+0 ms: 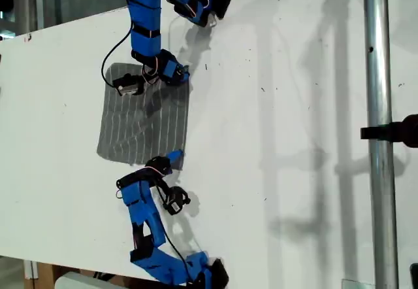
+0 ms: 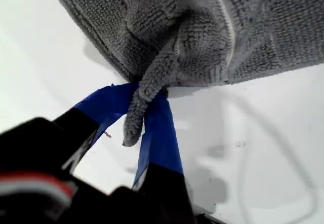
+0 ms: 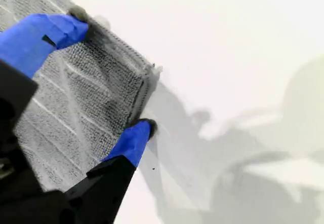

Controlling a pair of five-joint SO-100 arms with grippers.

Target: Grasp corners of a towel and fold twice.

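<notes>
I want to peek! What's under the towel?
Only the white table shows around the towel. The cloth lies flat, with no lumps, but whatever it covers is hidden.

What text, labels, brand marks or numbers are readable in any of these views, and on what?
None: no legible text in any view.
Soft dark-grey striped towel: thin white stripes only, no tag or label visible.
Blue-and-black arms and the claws of my first gripper and my second gripper: no printed marks readable.
White table: small dark specks, not characters.
Metal pole at the exterior view's right: no sign.
</notes>
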